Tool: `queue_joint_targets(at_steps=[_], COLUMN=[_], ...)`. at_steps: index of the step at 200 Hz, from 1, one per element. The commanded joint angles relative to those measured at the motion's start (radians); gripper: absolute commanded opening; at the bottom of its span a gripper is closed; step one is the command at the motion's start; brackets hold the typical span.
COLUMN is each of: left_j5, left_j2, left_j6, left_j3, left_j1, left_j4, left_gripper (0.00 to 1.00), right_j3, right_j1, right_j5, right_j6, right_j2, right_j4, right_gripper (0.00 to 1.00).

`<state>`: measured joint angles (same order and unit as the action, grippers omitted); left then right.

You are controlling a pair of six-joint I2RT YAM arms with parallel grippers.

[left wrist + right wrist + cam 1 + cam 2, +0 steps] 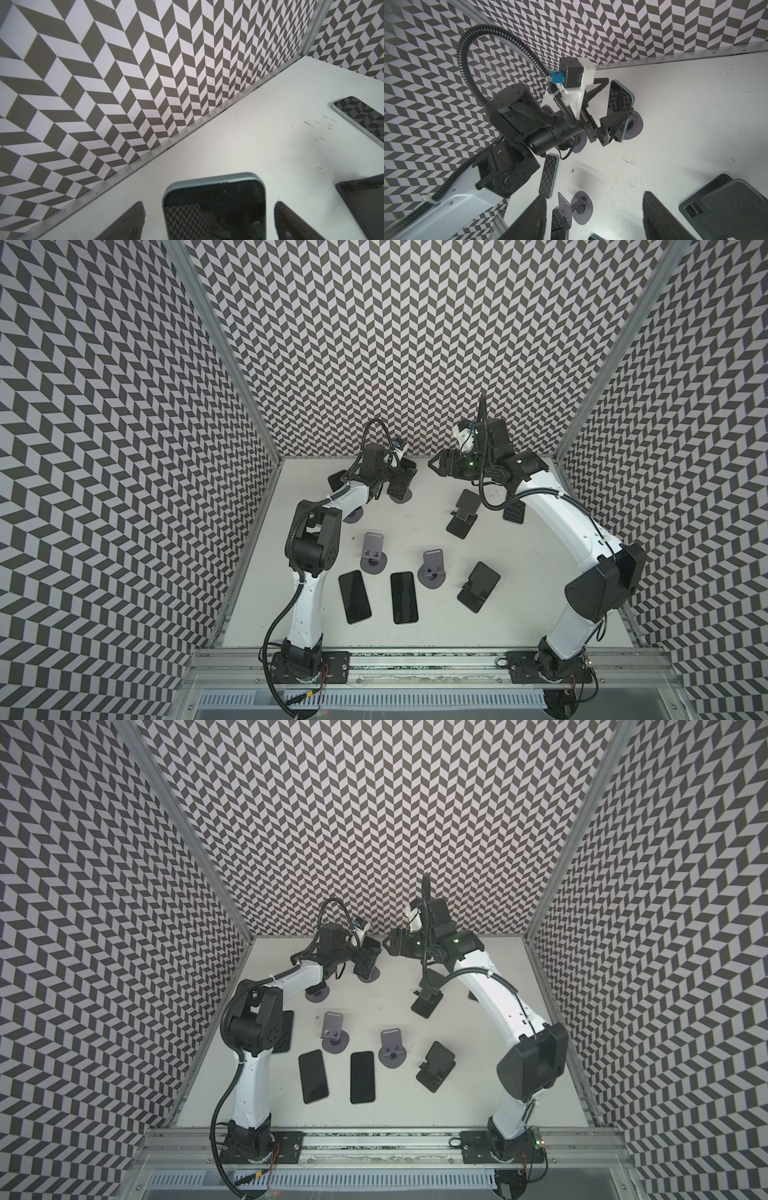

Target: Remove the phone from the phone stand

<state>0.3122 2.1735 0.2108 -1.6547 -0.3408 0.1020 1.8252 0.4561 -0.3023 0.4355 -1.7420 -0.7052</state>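
Left wrist | phone between left hand fingers — gaps both sides | fingers spread — holding nothing

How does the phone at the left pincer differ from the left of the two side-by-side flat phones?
The back phone leans on a round-base stand; the flat phone lies on the table. The back phone sits inside the open left pincer; the flat phone has no pincer near. Both screens are dark.

Phone lower half off-frame
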Motion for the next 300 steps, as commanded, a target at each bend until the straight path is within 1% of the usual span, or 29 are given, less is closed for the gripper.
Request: queue_joint_targets(at_steps=[1,133,175,213,237,268,300], left_j5=[-0.030,-0.038,-0.047,-0.101,-0.112,-0.120,-0.116], left_j2=[0.028,0.038,0.042,0.039,0.037,0.029,0.031], left_j6=[0.011,-0.025,-0.024,-0.008,-0.019,-0.031,-0.045], left_j3=[-0.036,-0.030,-0.028,-0.019,-0.009,0.009,0.005], left_j1=[-0.012,-0.011,-0.013,-0.026,-0.034,-0.032,-0.027], left_j4=[-0.002,0.017,0.021,0.014,0.017,0.028,0.033], left_gripper=[0.97,0.96,0.96,0.97,0.97,0.97,0.97], right_j3=[0.037,0.052,0.024,-0.030,-0.063,-0.041,-0.023], right_j1=[0.002,0.002,0.004,0.002,0.003,0.002,0.002], right_j5=[0.015,0.031,0.032,0.031,0.026,0.005,0.013], right_j6=[-0.011,-0.004,-0.001,-0.017,-0.026,-0.017,-0.020], right_j2=[-0.014,-0.027,-0.010,0.028,0.038,0.020,0.016], right_j4=[0.022,0.020,0.029,0.034,0.034,0.036,0.031], right_gripper=[0.71,0.71,0.71,0.70,0.71,0.71,0.71])
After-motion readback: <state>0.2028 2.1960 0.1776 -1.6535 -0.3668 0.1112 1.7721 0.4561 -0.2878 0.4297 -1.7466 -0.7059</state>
